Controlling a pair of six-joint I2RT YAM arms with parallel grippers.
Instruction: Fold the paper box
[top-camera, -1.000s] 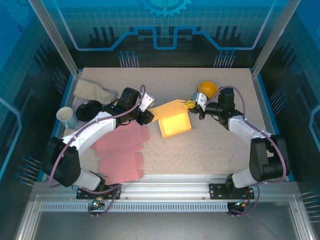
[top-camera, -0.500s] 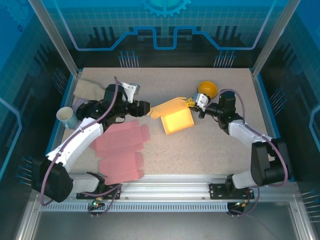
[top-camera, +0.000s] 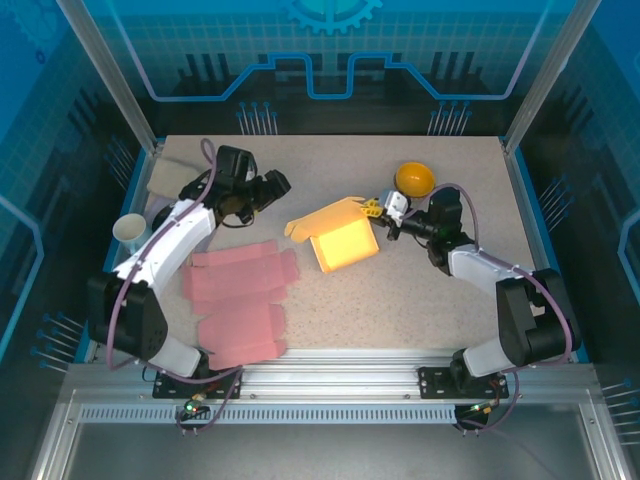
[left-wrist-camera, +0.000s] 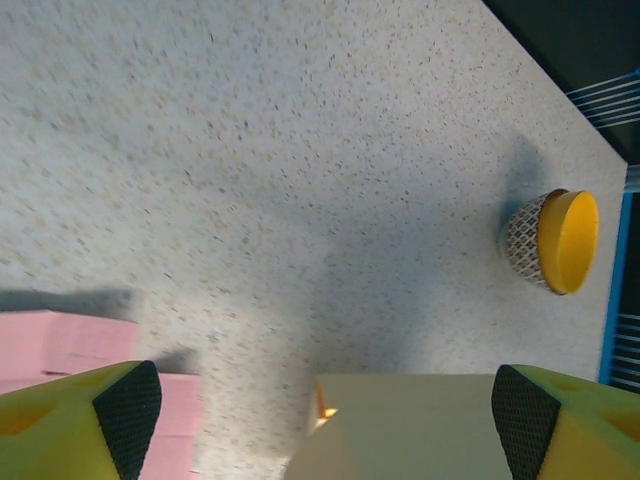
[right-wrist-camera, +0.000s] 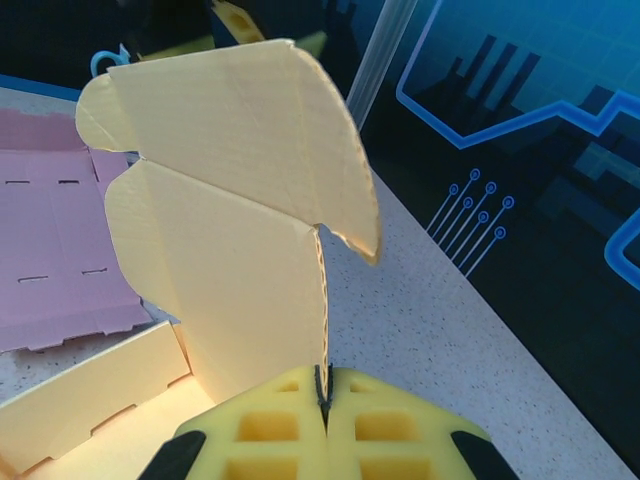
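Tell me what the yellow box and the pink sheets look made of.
The yellow box looks like matte corrugated cardboard: fluting shows along its cut edge. The pink sheets seem to be similar matte card, flat, with punched slots and creases; their core is not visible.

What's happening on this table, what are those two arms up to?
Two robot arms are working on folding a yellow paper box. The right end effector is shut on the edge of the box's raised flap, pinching it. The left end effector is open and holds nothing, off to the left of the box. The box looks only partly folded. Flat pink cardboard sheets lie at the front left, and a yellow bowl sits farther back.
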